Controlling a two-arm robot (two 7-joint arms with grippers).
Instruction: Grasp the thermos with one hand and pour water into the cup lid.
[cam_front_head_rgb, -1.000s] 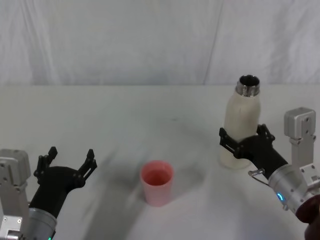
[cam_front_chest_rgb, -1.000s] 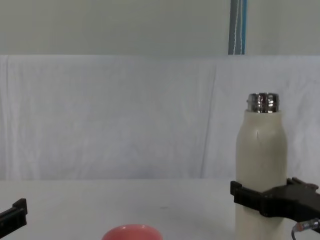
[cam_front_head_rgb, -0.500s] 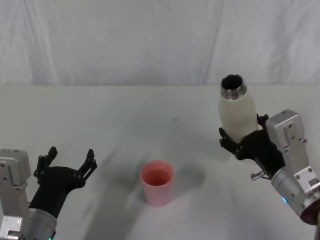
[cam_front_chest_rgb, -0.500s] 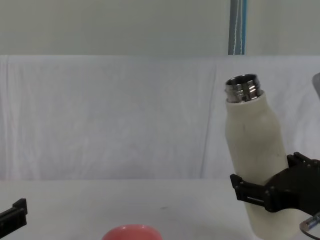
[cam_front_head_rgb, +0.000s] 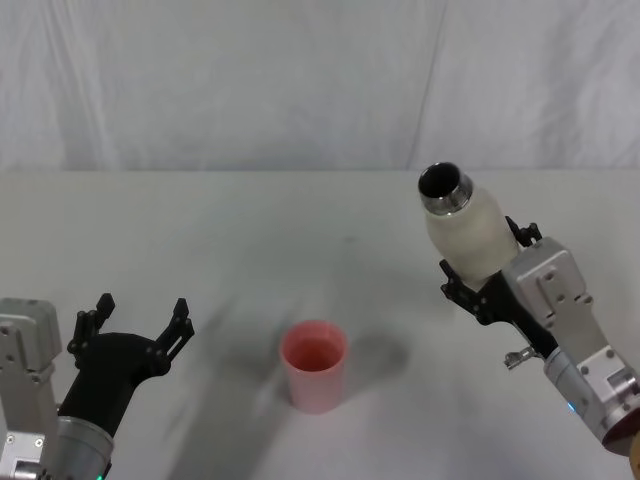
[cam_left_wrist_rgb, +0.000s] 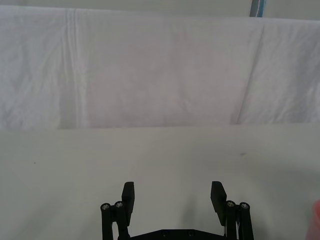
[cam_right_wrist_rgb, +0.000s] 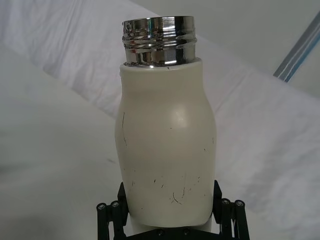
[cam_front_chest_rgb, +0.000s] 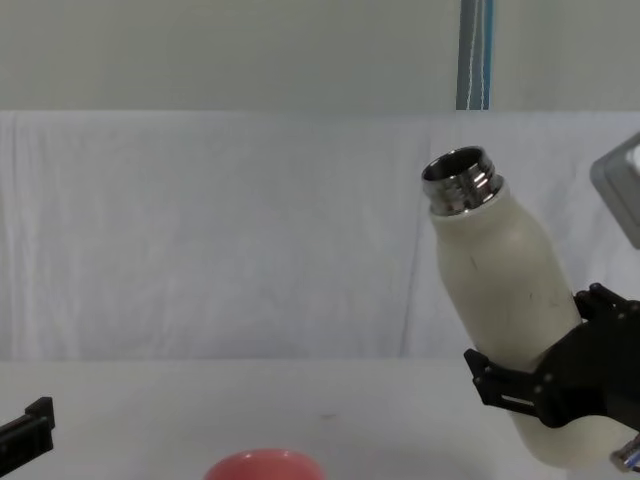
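- The right hand (cam_front_head_rgb: 485, 285) is clamped around the lower body of the thermos (cam_front_head_rgb: 465, 232), black fingers (cam_front_chest_rgb: 505, 385) pressed to either side of the cream-white shell.
- The thermos is up off the bench (cam_front_head_rgb: 250, 230), clear of the surface, on the robot's right side.
- It's tilted: the steel neck leans toward the robot's left, toward the middle of the bench, with the open mouth pointing up and inward.
- From the right wrist view the thermos (cam_right_wrist_rgb: 165, 140) sits square between the fingers (cam_right_wrist_rgb: 111, 220), small dark scuffs dotted over its lower body.
- The cup lid (cam_front_head_rgb: 315, 364), salmon-pink, stands upright on the bench near the middle, well apart from the thermos and to its left.
- In the chest view the rim of the cup lid (cam_front_chest_rgb: 264, 465) peeks in at the bottom edge, and the thermos (cam_front_chest_rgb: 505, 310) hangs above and to the right of it.
- The left hand (cam_front_head_rgb: 135, 325) hovers low at the robot's left, fingers spread wide, nothing between them.
- The left wrist view confirms it: the left hand (cam_left_wrist_rgb: 174, 200) gapes over bare bench.
- A white cloth (cam_front_head_rgb: 300, 80) drapes behind the bench.
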